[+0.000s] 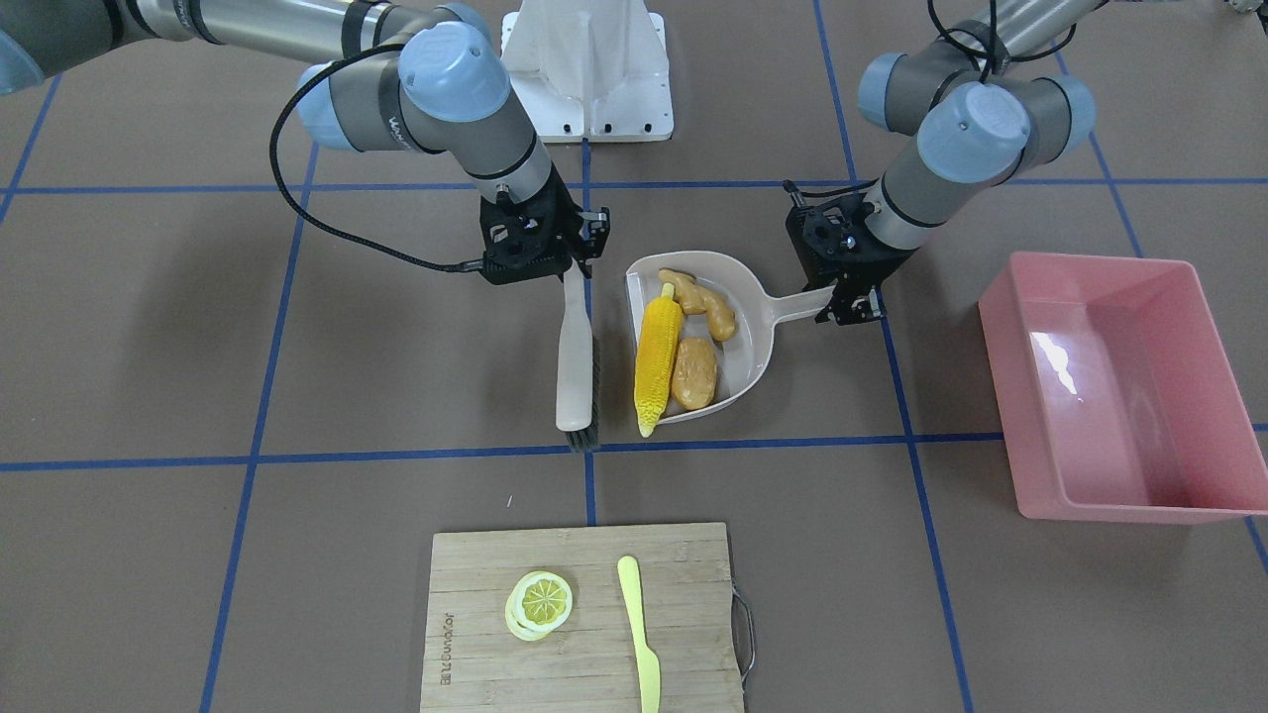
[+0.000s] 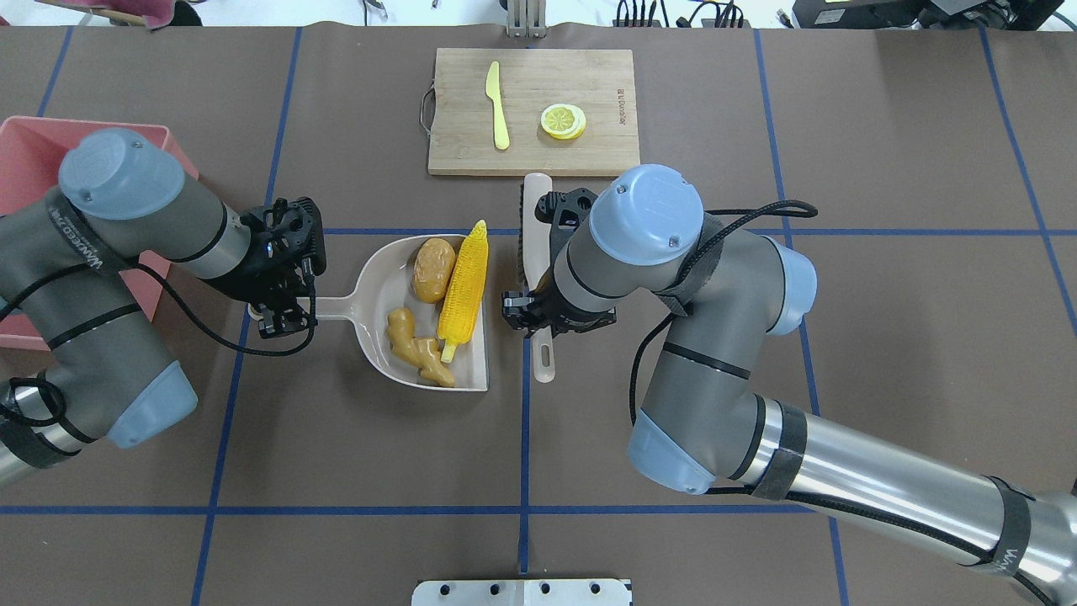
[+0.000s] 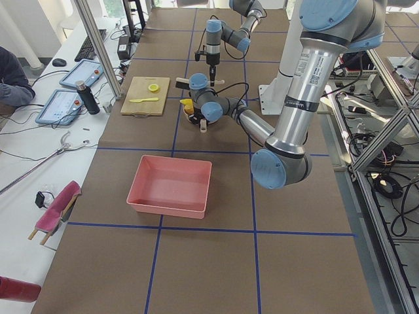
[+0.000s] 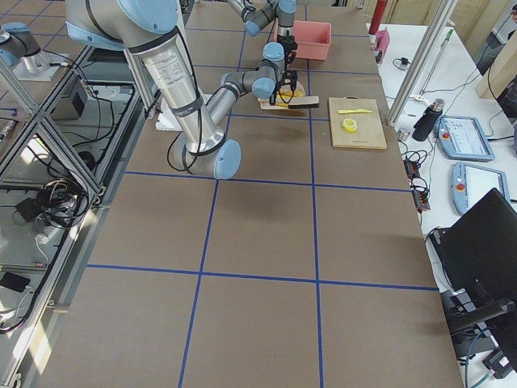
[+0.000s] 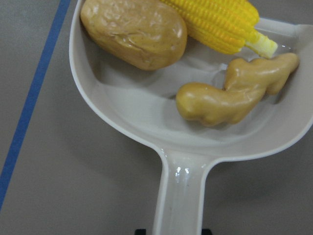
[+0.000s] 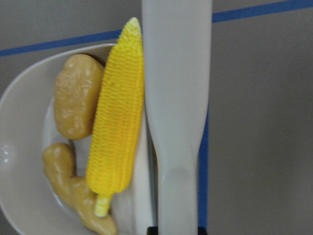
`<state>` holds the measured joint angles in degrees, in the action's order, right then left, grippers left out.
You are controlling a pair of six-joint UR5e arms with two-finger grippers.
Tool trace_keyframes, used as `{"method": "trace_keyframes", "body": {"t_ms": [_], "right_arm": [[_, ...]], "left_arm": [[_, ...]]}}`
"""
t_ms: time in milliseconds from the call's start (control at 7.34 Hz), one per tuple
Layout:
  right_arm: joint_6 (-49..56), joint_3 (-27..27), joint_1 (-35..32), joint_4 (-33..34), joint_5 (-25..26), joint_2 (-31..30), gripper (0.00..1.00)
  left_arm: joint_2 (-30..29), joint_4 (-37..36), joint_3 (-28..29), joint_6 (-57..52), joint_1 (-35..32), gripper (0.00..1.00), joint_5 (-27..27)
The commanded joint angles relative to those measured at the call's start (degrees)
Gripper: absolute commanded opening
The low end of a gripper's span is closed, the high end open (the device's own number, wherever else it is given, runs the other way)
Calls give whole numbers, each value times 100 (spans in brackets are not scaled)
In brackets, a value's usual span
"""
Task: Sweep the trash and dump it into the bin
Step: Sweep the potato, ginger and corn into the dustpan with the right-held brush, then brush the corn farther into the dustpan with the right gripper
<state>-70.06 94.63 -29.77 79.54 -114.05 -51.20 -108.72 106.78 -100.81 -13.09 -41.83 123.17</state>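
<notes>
Trash (image 1: 658, 361) looks light, roll-prone; we lift by the dustpan handle (image 1: 798, 305) our left gripper (image 1: 852, 303) clamps; right gripper (image 1: 576, 265) clasps the brush (image 1: 574, 368).

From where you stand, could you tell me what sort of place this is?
Probably a robotics lab: the table is gridded with blue tape, control pendants lie on a side bench, and the left gripper holds a dustpan.

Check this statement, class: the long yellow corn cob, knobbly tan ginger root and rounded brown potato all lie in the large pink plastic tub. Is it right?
No. The long yellow corn cob, knobbly tan ginger root and rounded brown potato lie in the beige plastic dustpan, as the overhead exterior view shows.
</notes>
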Motion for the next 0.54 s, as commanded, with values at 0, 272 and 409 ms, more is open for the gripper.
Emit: {"method": "trace_keyframes", "body": {"t_ms": [0, 272, 409], "right_arm": [[642, -511, 24, 510, 198, 275, 0], [669, -1129, 59, 457, 322, 793, 0], [608, -1296, 68, 448, 314, 996, 0]], "left_arm": [[0, 18, -1, 0, 8, 17, -3], [-9, 18, -1, 0, 8, 17, -3], [-9, 27, -1, 0, 8, 17, -3]]}}
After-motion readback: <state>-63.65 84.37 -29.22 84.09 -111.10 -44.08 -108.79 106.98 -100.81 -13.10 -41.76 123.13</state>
